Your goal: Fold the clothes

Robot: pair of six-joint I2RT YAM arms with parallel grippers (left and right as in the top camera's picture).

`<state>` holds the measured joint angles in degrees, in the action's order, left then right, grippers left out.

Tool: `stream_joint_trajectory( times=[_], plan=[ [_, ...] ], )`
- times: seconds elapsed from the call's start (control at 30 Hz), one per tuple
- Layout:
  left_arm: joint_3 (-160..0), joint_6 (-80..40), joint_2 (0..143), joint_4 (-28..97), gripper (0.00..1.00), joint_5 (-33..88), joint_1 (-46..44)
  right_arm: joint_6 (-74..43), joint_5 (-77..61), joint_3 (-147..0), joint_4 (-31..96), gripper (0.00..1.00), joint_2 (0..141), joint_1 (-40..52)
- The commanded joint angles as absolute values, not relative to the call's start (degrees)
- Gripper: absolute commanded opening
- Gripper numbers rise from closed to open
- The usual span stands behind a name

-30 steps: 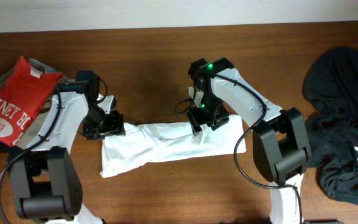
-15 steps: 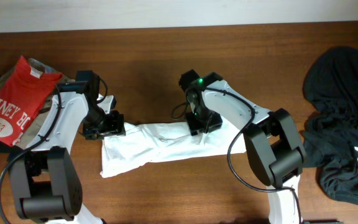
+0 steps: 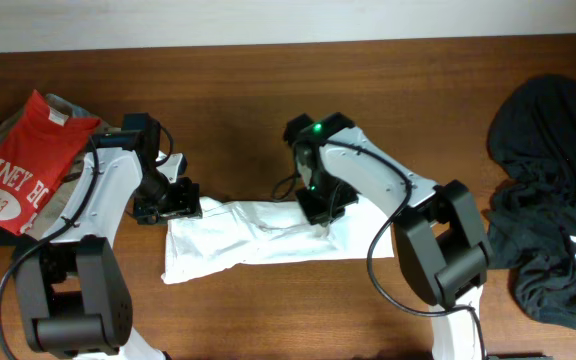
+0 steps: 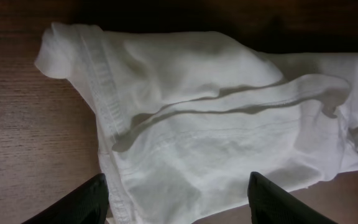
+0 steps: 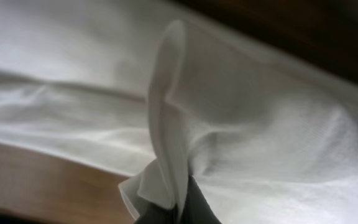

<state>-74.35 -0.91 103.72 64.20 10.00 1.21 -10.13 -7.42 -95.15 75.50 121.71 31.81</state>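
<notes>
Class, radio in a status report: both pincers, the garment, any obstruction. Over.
Left pincer open over white garment. Right pincer shut on a pinched fold of it. Red shirt, black clothes lie aside, nothing blocking.

Left end effector (image 4: 178,198) stands spread wide — right end effector (image 5: 176,210) is pinched tightly closed.

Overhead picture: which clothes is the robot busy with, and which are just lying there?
Busy with:
- the crumpled white cloth garment, pinched by the right gripper; the left gripper is open at its other end

Just lying there:
- the red printed T-shirt, untouched at the left edge
- the heap of black clothing, untouched at the right edge
</notes>
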Motion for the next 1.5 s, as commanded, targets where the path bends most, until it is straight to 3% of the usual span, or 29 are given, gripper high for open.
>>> stream_joint_trajectory(
  times=[0.0,0.03,0.07,0.1,0.17,0.27,0.33,0.37,0.4,0.53,0.67,0.7,0.73,0.77,0.97,1.07,1.13,1.23,1.47],
  plan=[
    [-74.2,-0.8,103.5,64.3,0.71,9.6,1.4,-9.2,-9.4,-96.0,75.5,0.04,119.8,36.8],
    [-74.2,-0.8,103.5,64.3,0.71,9.6,1.4,-9.3,-9.4,-96.0,74.2,0.13,119.9,38.0],
    [-74.2,-0.8,103.5,64.3,0.71,9.6,1.4,-9.3,-9.5,-95.9,73.4,0.33,119.9,38.6],
    [-74.2,-0.8,103.5,64.3,0.71,9.6,1.4,-9.5,-9.4,-95.9,72.8,0.76,119.9,38.6],
    [-74.2,-0.8,103.5,64.3,0.72,9.6,1.4,-9.5,-9.3,-96.0,71.5,0.81,119.9,37.7],
    [-74.2,-0.8,103.5,64.3,0.72,9.5,1.4,-9.5,-8.4,-98.2,73.5,0.83,119.4,33.1],
    [-74.2,-0.8,103.5,64.0,0.87,3.5,1.4,-9.5,-4.3,-101.8,78.5,0.86,117.6,28.3],
    [-74.1,-0.8,103.5,63.4,0.87,1.8,1.4,-10.5,-3.1,-102.4,79.8,0.88,116.6,26.6],
    [-73.7,-0.8,103.6,62.3,0.99,1.5,1.4,-13.3,-1.4,-102.5,81.1,0.9,115.2,24.0],
    [-67.2,-0.8,106.1,56.1,0.98,1.7,1.4,-18.3,-0.5,-102.4,86.1,0.93,113.8,14.5],
    [-61.5,-0.8,109.4,49.7,0.71,8.0,1.4,-18.3,0.1,-102.4,87.7,0.93,113.8,8.6],
    [-60.8,-0.8,109.7,49.1,0.47,8.3,1.4,-18.3,0.8,-102.4,88.1,0.93,113.8,7.6],
    [-60.8,-0.6,109.6,49.1,0.08,8.3,1.4,-17.6,0.9,-102.4,88.1,0.93,113.8,7.0],
    [-61.6,-0.6,109.3,49.3,0.0,8.1,1.4,-17.6,1.8,-102.4,88.1,0.93,113.8,6.1],
    [-86.3,-0.8,109.1,61.9,0.0,-4.6,7.9,-16.7,6.8,-102.4,88.1,0.93,113.8,-0.6],
    [-97.4,-2.4,109.1,70.7,0.0,-2.6,9.5,-15.4,6.7,-102.4,87.6,0.93,113.8,-3.1],
    [-98.5,-2.4,109.1,75.9,0.0,4.3,5.3,-15.0,6.8,-102.4,87.4,0.93,113.8,-3.5],
    [-98.3,-3.5,109.1,78.0,0.0,5.2,-3.3,-15.0,6.8,-102.4,87.4,0.93,113.8,-3.5],
    [-95.7,-7.3,113.4,73.3,0.01,5.3,-26.6,-14.0,6.7,-102.4,87.4,0.93,113.8,-3.5]
  ],
)
